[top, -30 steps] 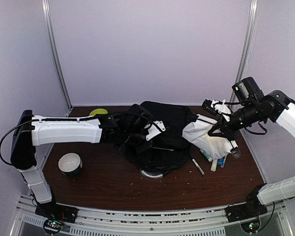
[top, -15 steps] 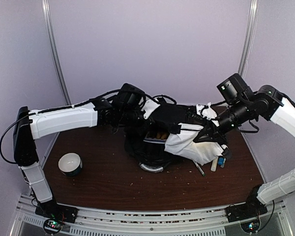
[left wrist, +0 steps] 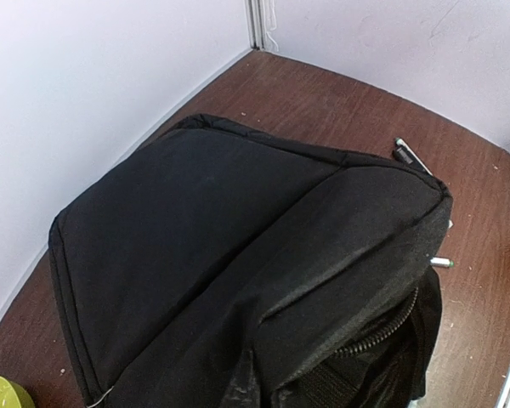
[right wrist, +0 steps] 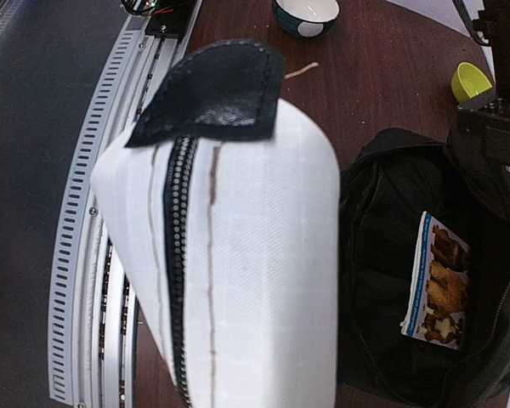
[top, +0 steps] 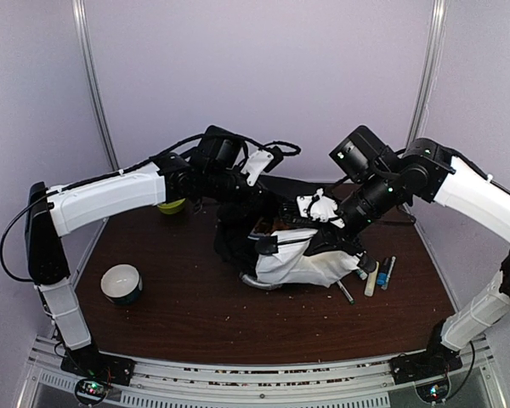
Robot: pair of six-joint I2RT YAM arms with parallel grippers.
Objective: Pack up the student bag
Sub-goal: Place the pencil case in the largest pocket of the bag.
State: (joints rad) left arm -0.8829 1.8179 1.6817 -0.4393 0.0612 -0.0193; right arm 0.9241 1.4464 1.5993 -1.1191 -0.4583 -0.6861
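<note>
The black student bag (top: 236, 242) stands at the table's middle and fills the left wrist view (left wrist: 238, 255). My left gripper (top: 257, 189) is shut on the fabric at its upper rim and holds the mouth open; its fingers are hidden in its own view. A printed snack packet (right wrist: 438, 280) lies inside the opening. My right gripper (top: 325, 219) is shut on a white pouch with a black zipper (top: 297, 263), which hangs against the bag's front right side. The pouch (right wrist: 255, 238) covers the right fingers in the wrist view, beside the open bag (right wrist: 382, 221).
Several pens and markers (top: 372, 279) lie right of the bag. A white and dark bowl (top: 121, 283) sits near the front left, and a green cup (top: 172, 206) stands behind the left arm. Purple walls close the back and sides. The rail runs along the near edge.
My right arm swung the white pouch left and down, from right of the bag to its front. My left gripper rose and pulled the bag's rim up and back, showing the packet inside.
</note>
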